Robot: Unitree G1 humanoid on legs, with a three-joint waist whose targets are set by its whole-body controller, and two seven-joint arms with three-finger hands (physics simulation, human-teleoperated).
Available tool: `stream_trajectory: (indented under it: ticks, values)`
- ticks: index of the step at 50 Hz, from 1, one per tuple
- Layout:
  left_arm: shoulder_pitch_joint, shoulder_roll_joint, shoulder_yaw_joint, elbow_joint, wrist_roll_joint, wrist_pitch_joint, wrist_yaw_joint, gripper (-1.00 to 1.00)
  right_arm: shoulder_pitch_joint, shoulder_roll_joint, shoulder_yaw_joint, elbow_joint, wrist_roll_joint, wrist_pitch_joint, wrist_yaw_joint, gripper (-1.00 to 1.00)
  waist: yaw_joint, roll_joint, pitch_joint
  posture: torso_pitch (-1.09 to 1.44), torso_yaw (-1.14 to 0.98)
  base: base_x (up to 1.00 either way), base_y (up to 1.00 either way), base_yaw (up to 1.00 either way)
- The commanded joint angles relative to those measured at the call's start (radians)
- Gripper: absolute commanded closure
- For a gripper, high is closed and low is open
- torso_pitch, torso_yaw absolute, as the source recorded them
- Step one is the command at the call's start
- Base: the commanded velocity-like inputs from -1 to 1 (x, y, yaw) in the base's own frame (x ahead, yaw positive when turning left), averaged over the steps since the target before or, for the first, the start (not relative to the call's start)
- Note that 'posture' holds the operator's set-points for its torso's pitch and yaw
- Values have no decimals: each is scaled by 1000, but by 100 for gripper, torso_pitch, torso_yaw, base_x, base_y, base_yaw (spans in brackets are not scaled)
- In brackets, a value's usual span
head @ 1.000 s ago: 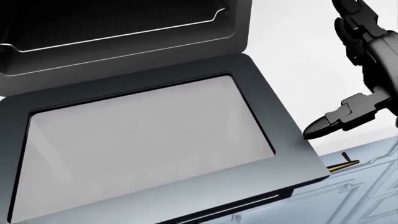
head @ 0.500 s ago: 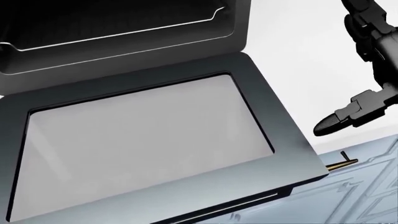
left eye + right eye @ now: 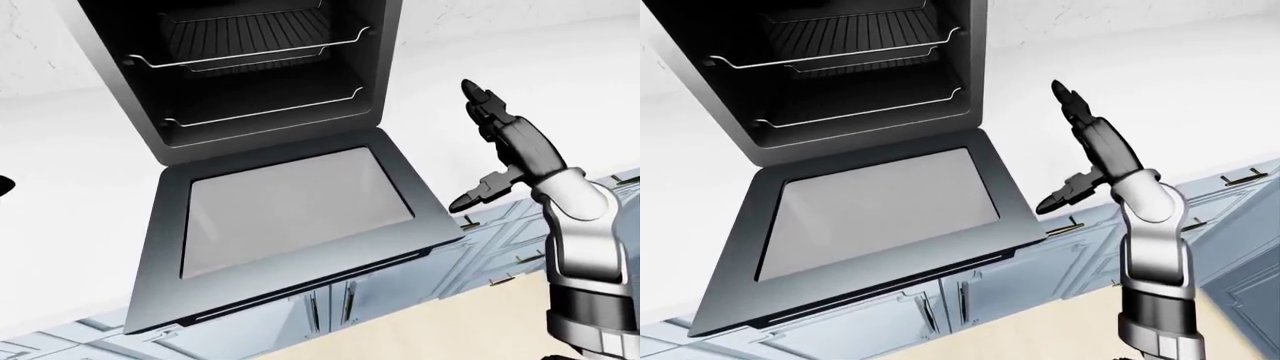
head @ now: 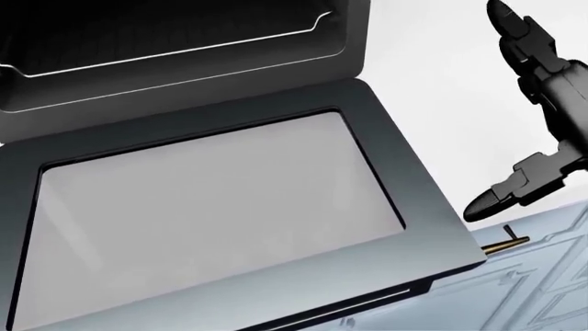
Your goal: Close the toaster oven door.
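The toaster oven (image 3: 250,67) stands on the white counter with its cavity open. Its door (image 3: 290,202) hangs down flat, glass pane up, and its handle bar (image 3: 310,289) runs along the lower edge. In the head view the door (image 4: 211,227) fills most of the picture. My right hand (image 3: 478,146) is open to the right of the door, fingers stretched upward, and its thumb (image 4: 491,196) points left toward the door's right edge without touching it. A small dark shape (image 3: 3,185) at the left edge of the left-eye view may be my left hand.
Two wire racks (image 3: 250,49) sit inside the oven. The white counter (image 3: 70,195) spreads on both sides. Pale blue cabinet doors (image 3: 1080,262) with brass handles (image 4: 505,243) lie below the counter edge. Beige floor (image 3: 450,330) shows at the bottom.
My right hand drifted right, then came slightly down, so its fingertips now show in the head view. The door has not moved.
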Motion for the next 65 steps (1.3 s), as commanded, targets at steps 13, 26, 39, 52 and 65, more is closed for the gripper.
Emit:
stream_trajectory:
  ticks: [13,26,39,52,65]
  values:
    - [-17,30,17,-36,-6,-23,0,-100,-13,-15,-21,-30,-11,-69,12,-100,-1,4,-20,0,0,0,0,0]
    - [-18,31,17,-34,-6,-25,1,-100,14,3,-19,-36,-23,-111,18,-100,-2,4,-20,0,0,0,0,0]
    - [-14,32,24,-37,-9,-22,-1,-100,27,50,3,-81,-40,-92,-55,-100,-1,7,-21,0,0,0,0,0]
    - [-15,41,30,-35,-17,-18,1,-100,77,94,20,-109,-72,-123,-39,-100,-2,8,-22,0,0,0,0,0]
    - [-14,39,30,-30,-12,-24,-1,-100,109,144,45,-122,-74,-113,-71,-100,-2,11,-22,0,0,0,0,0]
